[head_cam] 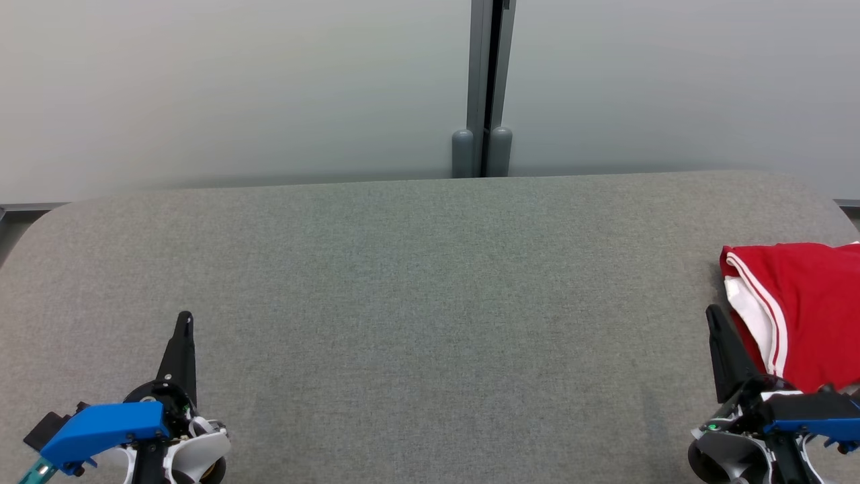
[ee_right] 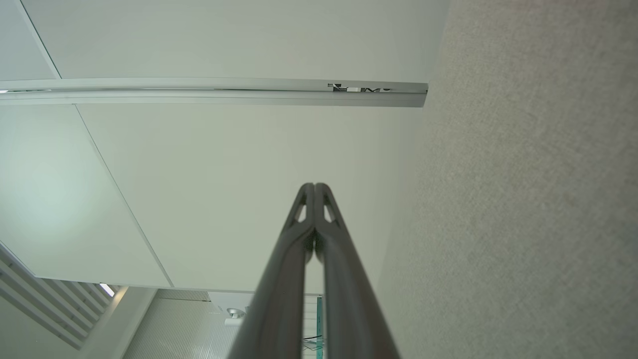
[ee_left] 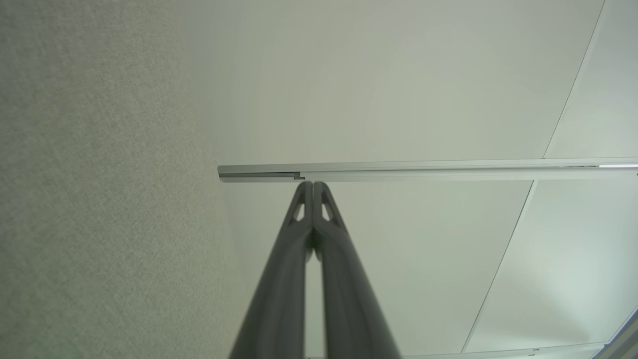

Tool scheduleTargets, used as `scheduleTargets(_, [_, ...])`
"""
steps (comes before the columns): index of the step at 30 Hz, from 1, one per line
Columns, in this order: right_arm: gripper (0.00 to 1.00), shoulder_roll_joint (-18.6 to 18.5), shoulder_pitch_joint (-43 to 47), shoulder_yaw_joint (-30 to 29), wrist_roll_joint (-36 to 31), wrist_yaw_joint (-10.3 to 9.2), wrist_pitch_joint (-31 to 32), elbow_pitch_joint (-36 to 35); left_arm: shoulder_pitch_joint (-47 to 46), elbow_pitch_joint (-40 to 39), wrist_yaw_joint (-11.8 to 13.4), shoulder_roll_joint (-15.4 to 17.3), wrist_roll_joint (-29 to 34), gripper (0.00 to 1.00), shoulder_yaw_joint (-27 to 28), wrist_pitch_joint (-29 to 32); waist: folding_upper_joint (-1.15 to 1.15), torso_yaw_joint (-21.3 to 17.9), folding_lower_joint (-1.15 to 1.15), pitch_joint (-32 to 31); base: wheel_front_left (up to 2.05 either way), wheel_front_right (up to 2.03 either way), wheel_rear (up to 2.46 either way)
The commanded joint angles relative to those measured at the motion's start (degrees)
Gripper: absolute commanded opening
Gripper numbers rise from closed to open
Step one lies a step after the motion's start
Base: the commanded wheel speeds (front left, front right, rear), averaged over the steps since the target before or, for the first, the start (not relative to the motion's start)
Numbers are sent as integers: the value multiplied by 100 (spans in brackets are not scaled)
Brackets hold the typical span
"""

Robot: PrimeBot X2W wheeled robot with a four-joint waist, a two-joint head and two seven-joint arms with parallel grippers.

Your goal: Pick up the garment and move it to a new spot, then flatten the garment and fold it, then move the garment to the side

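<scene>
— On the grey felt table point(head_cam: 430, 302), seen from the head, what lies around?

— At the far edge stand frosted wall panels point(head_cam: 235, 87), parted by a grey metal post point(head_cam: 485, 87) with two rounded feet. The felt runs wide between the two arms.

— And the garment?

— The red garment point(head_cam: 806, 302) lies folded at the table's right edge, with white stripes and a white lining along its left side. The frame cuts off its right part.

— Where are the grippers?

— The left gripper point(head_cam: 183, 321) is at the near left, fingers pressed together, holding nothing, well apart from the garment. The right gripper point(head_cam: 712, 316) is at the near right, fingers also together and empty. Its tip is just left of the garment's striped edge, and its dark body and blue housing hide the cloth's near edge. I cannot tell whether they touch.

— The left wrist view?

— The left gripper point(ee_left: 312, 185) has its two fingers meeting at the tips. The felt point(ee_left: 99, 199) fills the left side, a pale panel the rest, crossed by a metal rail point(ee_left: 423, 169).

— And the right wrist view?

— The right gripper point(ee_right: 314, 185) is likewise closed tip to tip on nothing. The felt point(ee_right: 523, 199) sits to the right, a rail point(ee_right: 214, 89) crosses the panels, and slats point(ee_right: 45, 309) show at the lower left.
</scene>
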Motion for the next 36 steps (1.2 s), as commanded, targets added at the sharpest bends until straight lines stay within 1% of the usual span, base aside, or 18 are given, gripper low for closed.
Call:
scheduleTargets(1, [0, -42, 76, -13, 17, 2, 31, -20, -50, -29, -27, -7, -15, 0, 10, 22, 1, 0, 0, 0, 0, 0, 0])
scheduleTargets(36, [0, -42, 75, -13, 17, 2, 30, -20, -50, -30, -28, -7, -16, 0, 9, 21, 1, 0, 0, 0, 0, 0, 0])
